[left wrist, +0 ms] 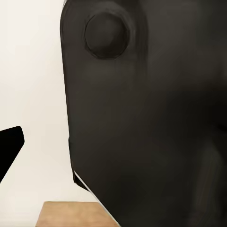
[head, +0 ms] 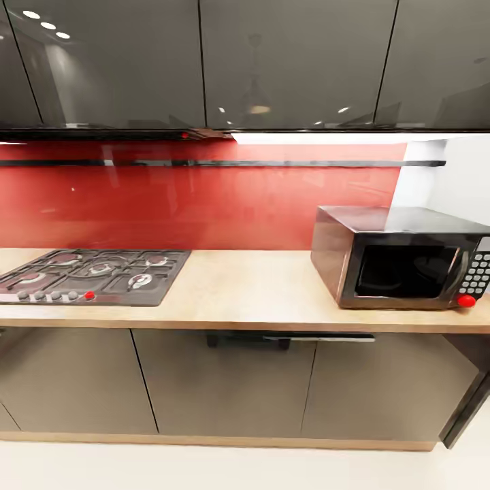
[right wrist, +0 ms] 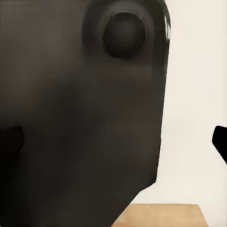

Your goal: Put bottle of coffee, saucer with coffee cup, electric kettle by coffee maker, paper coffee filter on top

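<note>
1. Facing wooden surface (head: 252, 289): hob (head: 92, 275) at nine o'clock, microwave (head: 401, 257) at three o'clock.
2. No coffee things in sight.
3. Gripper states: cannot tell.
4. Likely handling: cup and saucer fragile, filter flimsy; kettle best taken by handle.

Bare countertop (head: 252, 286) between hob (head: 95, 275) and microwave (head: 401, 257)

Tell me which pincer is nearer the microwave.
Probably right, but unconfirmed: the microwave stands on the countertop toward the robot's right, while both wrist cameras face a dark robot part, so each pincer's place is uncertain.
</note>
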